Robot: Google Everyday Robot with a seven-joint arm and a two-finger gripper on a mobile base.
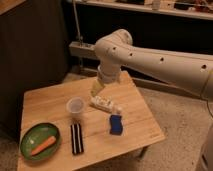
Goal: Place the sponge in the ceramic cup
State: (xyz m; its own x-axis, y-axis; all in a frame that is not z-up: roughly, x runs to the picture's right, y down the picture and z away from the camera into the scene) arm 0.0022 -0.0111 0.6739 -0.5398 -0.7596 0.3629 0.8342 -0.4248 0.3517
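Nearest, green plate (31,131) and striped bar (76,138) on pale wooden table (45,102); pincer (110,106) wide, empty, between ceramic cup (75,106) and sponge (116,125); speckled floor (175,115).

The gripper (106,104), hanging spread just right of the ceramic cup (75,106), is blurring into a pale shape. The arm (160,62) is running off the right edge. Below-left of the cup, the table's (45,97) corner is being cropped.
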